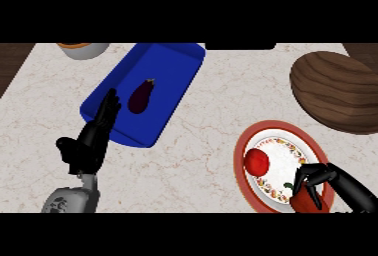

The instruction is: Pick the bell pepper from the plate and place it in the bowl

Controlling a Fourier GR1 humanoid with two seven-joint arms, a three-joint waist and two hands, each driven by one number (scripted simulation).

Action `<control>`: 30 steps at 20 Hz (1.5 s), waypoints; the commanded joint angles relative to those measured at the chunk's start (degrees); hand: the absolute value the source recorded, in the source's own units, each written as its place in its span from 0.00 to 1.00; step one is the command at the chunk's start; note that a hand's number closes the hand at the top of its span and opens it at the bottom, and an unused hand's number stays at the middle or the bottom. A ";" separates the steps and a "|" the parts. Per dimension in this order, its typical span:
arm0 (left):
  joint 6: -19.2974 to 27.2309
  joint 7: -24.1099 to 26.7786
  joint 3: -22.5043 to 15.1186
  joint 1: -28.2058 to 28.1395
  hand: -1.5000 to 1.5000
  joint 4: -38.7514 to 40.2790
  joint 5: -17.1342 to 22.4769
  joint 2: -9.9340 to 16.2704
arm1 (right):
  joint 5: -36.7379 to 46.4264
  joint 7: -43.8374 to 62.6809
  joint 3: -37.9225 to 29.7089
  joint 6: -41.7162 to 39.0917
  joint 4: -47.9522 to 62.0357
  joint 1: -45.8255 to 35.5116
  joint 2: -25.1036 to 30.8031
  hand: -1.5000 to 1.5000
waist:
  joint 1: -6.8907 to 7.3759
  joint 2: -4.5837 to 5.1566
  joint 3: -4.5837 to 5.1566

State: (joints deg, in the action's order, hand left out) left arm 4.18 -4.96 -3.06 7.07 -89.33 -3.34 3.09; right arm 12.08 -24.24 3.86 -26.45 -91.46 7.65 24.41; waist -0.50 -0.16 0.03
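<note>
Marble-look counter (pixel 199 150), matt; wooden bowl (pixel 336 92) with visible grain; glossy blue tray (pixel 173 60).

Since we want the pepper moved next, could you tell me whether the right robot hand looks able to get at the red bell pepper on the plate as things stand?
Probably yes. The right robot hand sits curled at the lower right rim of the plate, and the bell pepper is already between its fingers.

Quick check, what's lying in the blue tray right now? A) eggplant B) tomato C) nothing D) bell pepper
A: a dark purple eggplant lies inside the blue tray; the red tomato sits on the red-rimmed plate instead.
</note>
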 commanded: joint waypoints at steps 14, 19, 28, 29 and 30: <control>-0.11 -0.98 0.48 -0.38 0.50 -0.70 -0.16 0.01 | -15.73 17.24 -20.37 2.00 -37.99 4.43 3.81 1.00 | -0.03 -0.01 0.02; 0.24 -0.05 0.15 3.06 0.50 3.37 -0.84 -1.22 | -18.95 33.69 -20.21 5.18 -36.17 -8.44 6.87 1.00 | 0.66 0.20 0.02; -1.39 4.49 2.11 1.65 0.50 6.02 0.18 -0.26 | -18.45 39.63 -20.31 6.22 -19.24 -26.85 11.79 1.00 | 0.93 0.30 0.00; -4.72 -2.85 2.67 1.66 0.50 -1.50 2.64 2.82 | -16.67 44.64 -17.32 8.56 -20.97 -29.09 11.18 1.00 | 1.28 0.20 0.01; -0.13 0.87 0.19 0.56 0.50 2.12 -1.16 -1.30 | -15.00 39.20 -19.82 6.79 -17.77 -27.52 11.29 1.00 | 0.85 0.22 -0.02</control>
State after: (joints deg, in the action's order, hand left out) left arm 2.84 -5.06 -1.98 8.70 -88.00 -3.29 3.17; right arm -5.90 15.38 -16.52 -19.50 -114.75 -16.34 35.39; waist 0.49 0.05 0.06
